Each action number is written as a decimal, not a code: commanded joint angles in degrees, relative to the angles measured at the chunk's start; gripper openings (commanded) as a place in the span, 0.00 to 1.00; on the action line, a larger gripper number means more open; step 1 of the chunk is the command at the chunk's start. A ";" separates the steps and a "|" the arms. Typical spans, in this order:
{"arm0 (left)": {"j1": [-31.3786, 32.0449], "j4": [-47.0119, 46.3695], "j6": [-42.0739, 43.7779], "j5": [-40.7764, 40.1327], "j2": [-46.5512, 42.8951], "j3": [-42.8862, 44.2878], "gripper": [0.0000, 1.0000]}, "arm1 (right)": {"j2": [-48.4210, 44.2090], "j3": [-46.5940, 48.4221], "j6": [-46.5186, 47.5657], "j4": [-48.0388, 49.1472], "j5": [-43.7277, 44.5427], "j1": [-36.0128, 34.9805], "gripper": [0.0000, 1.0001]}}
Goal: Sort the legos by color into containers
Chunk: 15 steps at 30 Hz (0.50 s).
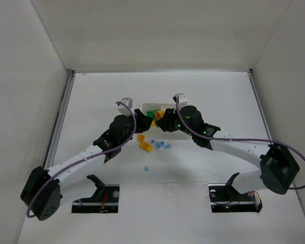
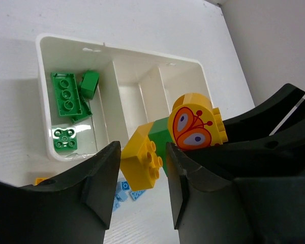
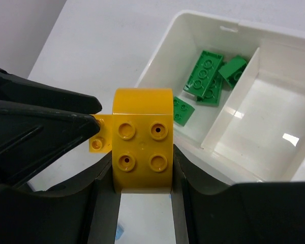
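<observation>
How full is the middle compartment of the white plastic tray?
Empty where visible: the middle compartment shows bare floor; a yellow studded brick hides part.

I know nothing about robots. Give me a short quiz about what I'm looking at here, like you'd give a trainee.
1. True or false: the green bricks lie in the tray's middle compartment.
2. What does the right gripper hold? A: a blue brick. B: a yellow brick. C: nothing.
3. How many compartments does the tray have?
Key: 1 false, they lie in an end compartment; 2 B; 3 three.
</observation>
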<state>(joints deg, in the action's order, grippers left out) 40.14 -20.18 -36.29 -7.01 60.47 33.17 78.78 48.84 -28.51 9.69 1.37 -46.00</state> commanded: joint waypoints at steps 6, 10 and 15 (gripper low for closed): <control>0.60 -2.58 1.84 -1.25 0.70 2.87 0.38 | -4.51 -2.52 -3.13 8.68 -3.74 2.89 0.18; 0.42 -2.93 1.31 -1.70 0.96 2.34 0.43 | -4.52 -2.87 -3.22 8.76 -3.83 3.07 0.18; 2.17 -3.89 1.23 -0.82 3.16 3.48 0.41 | -4.25 -2.96 -3.39 9.29 -3.83 2.80 0.18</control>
<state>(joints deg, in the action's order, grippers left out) 41.08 -21.69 -35.77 -8.08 62.70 34.04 75.99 45.95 -31.09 13.34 -1.52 -43.44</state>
